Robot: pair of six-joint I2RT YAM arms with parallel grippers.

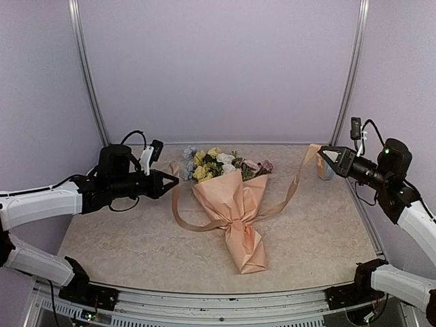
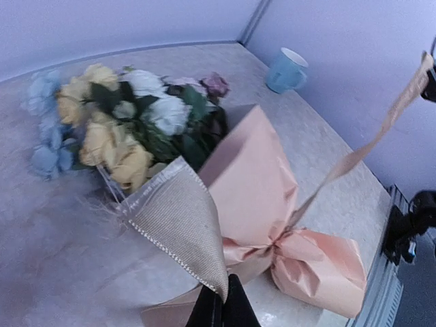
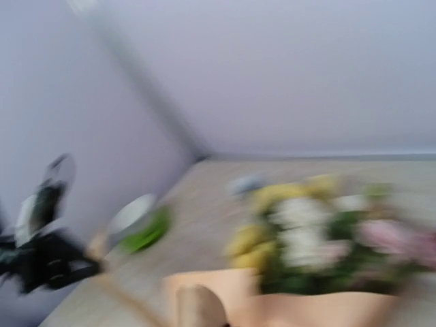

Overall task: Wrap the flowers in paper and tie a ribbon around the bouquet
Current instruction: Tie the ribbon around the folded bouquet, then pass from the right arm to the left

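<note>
1. Bouquet of pastel flowers in a peach-pink paper cone (image 1: pixel 235 197) lies on the beige marbled surface (image 1: pixel 320 231), between the two hands and below both.
2. A thin tan-beige ribbon (image 1: pixel 291 191) circles its waist. The left hand (image 1: pixel 175 182) is clamped on one tail and the right hand (image 1: pixel 320 151) on the other.
3. The step looks like cinching the knot. The next move calls for the left hand to let go of its tail and go toward the right hand, without dragging the cone.
</note>
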